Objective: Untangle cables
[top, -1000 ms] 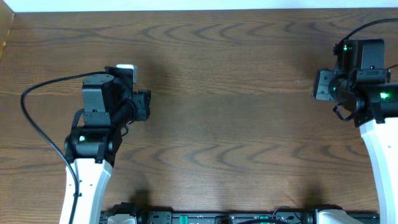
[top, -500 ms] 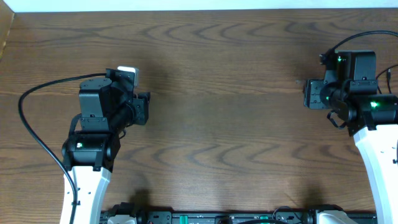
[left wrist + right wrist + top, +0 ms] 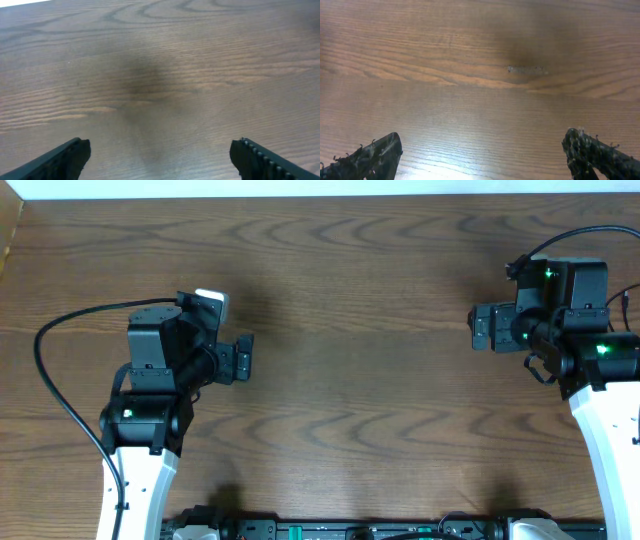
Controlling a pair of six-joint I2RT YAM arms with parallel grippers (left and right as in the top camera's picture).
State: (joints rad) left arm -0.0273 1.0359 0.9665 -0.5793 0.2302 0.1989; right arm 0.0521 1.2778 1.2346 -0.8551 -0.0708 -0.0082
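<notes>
- Where the cables lie cannot be told from the three views.
- The left claw (image 3: 243, 360), black and two-fingered, hangs over the left part of the worktop with its jaws spread wide. In its own wrist view (image 3: 160, 150) the two fingertips (image 3: 75, 152) sit at opposite lower corners, with only bare wood between them.
- The right claw (image 3: 480, 328), also black and two-fingered, hangs over the right part, jaws likewise wide. In its own wrist view (image 3: 481, 142) the ridged fingertips (image 3: 580, 145) stand far apart and grip nothing.
- The two claws face each other across the middle and are well apart.
- The dark brown wood-grain worktop (image 3: 350, 300) runs across the whole overhead view, with long wavy grain lines.
- A soft dark shadow patch (image 3: 145, 80) falls on the wood ahead of the left claw.
- A short pale scuff mark (image 3: 526, 70) sits on the wood ahead of the right claw, at the edge of another shadow.
- A thick black wire (image 3: 60, 380) loops out to the left of the white left arm (image 3: 135, 480).
- Small green lights (image 3: 548, 275) glow on the black housing of the right arm.
- A white strip (image 3: 300, 188) borders the far edge of the worktop, and a black rail of hardware (image 3: 350, 530) runs along the near edge.
</notes>
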